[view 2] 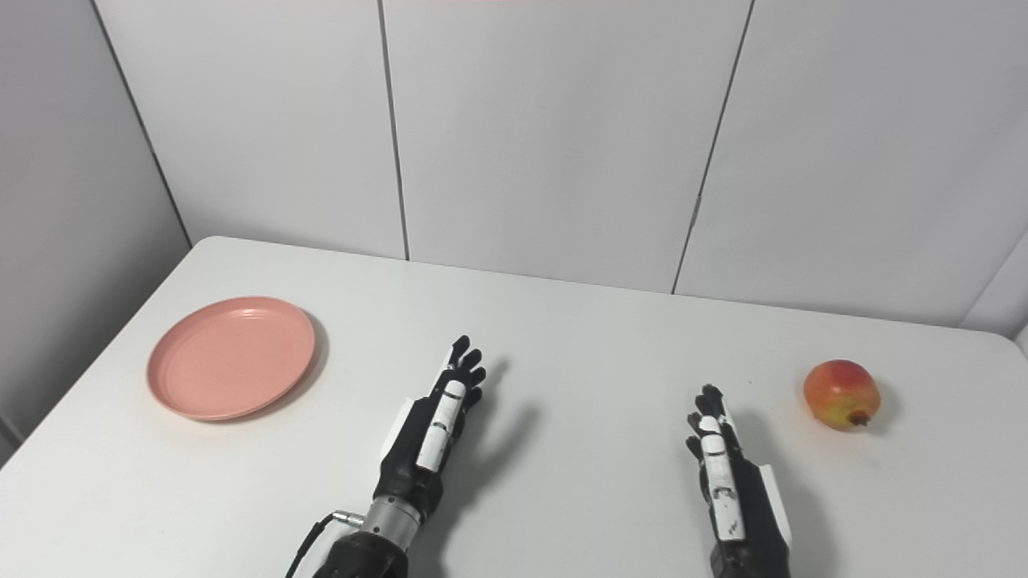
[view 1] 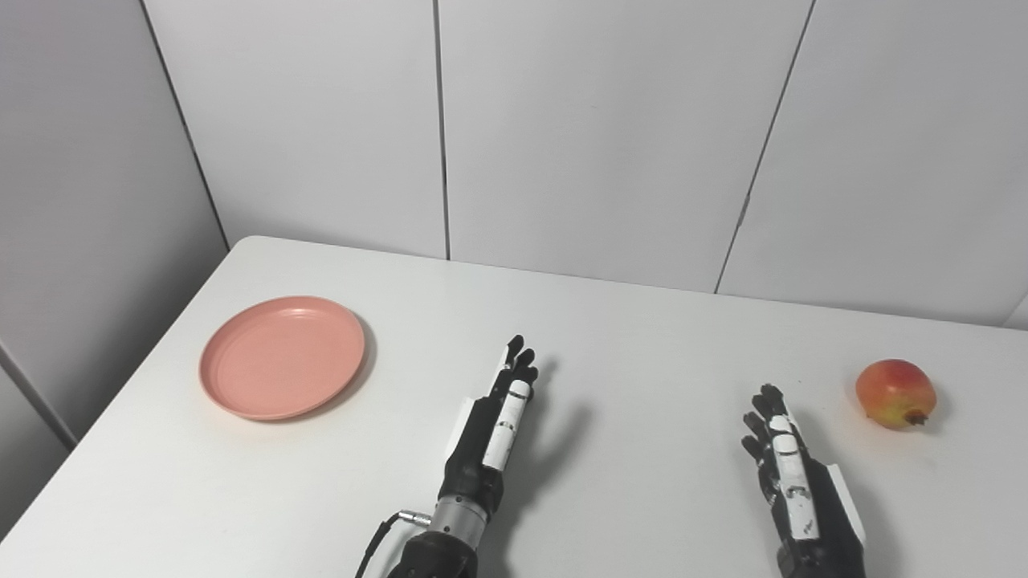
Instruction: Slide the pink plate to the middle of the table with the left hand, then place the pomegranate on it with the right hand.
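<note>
Progress: nothing done yet | pink plate [view 1: 282,357] seen at far left of the white surface [view 1: 642,337], not slid to middle | pomegranate [view 1: 895,393] lying at far right, untouched | left hand [view 1: 494,429] empty, fingers extended, well apart from plate | right hand [view 1: 791,474] empty, fingers released, near fruit | both steps judged outstanding.

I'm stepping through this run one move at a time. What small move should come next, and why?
Probably swing the left hand left toward the pink plate. The plate lies empty at the table's left side, not the middle, and the left hand is open and apart from it. The pomegranate sits far right, untouched beside the open right hand.
</note>
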You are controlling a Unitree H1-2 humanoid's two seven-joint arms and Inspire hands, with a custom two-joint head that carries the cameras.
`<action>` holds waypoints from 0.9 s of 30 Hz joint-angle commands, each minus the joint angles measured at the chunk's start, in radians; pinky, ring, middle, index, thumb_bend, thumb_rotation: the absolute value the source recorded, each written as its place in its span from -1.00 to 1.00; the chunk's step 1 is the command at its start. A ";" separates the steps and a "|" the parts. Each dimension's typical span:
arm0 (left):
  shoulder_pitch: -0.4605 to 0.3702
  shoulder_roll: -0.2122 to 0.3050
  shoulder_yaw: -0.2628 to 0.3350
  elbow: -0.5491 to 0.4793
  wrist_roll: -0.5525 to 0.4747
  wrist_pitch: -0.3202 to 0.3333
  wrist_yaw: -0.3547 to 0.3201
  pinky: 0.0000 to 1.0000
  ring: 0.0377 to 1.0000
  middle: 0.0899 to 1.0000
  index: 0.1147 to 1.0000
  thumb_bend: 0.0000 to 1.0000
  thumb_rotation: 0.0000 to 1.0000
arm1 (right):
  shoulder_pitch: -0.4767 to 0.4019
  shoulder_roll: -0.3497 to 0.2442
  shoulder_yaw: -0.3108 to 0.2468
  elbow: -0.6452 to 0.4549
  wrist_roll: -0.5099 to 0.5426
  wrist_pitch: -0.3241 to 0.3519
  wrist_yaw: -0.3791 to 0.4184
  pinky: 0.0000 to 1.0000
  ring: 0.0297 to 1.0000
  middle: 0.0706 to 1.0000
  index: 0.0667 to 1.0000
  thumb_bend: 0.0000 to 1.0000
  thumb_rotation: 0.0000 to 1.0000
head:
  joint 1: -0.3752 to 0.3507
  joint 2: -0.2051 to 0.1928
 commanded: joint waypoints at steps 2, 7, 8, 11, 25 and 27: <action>-0.032 -0.031 -0.023 0.015 0.020 -0.033 0.004 0.94 0.95 0.98 0.99 -0.15 1.00 | -0.020 -0.012 -0.014 -0.020 0.031 -0.088 0.024 1.00 0.96 0.97 0.97 -0.61 1.00 | 0.017 -0.006; -0.035 -0.052 -0.024 0.025 0.019 -0.023 0.013 0.98 0.95 0.98 0.98 -0.13 1.00 | -0.019 -0.019 -0.025 -0.007 0.062 -0.100 0.042 1.00 0.99 1.00 0.99 -0.63 1.00 | 0.044 -0.018; -0.035 -0.056 -0.025 0.025 0.022 -0.021 0.017 0.98 0.95 0.98 0.98 -0.14 1.00 | -0.018 -0.021 -0.025 -0.008 0.062 -0.098 0.043 1.00 0.99 1.00 0.99 -0.62 1.00 | 0.053 -0.021; -0.035 -0.064 -0.029 0.025 0.031 -0.014 0.026 0.97 0.95 0.97 0.98 -0.18 1.00 | -0.015 -0.024 -0.028 -0.011 0.062 -0.097 0.043 1.00 0.99 0.99 0.99 -0.61 1.00 | 0.068 -0.024; -0.039 -0.065 -0.026 0.019 0.036 -0.008 0.028 0.97 0.94 0.97 0.97 -0.20 1.00 | -0.015 -0.017 -0.026 -0.031 0.052 -0.080 0.041 1.00 0.99 1.00 1.00 -0.70 1.00 | 0.060 -0.016; -0.039 -0.061 -0.025 0.015 0.035 -0.010 0.027 0.96 0.94 0.97 0.97 -0.19 1.00 | -0.015 -0.017 -0.025 -0.034 0.048 -0.076 0.040 1.00 0.99 1.00 1.00 -0.71 1.00 | 0.061 -0.016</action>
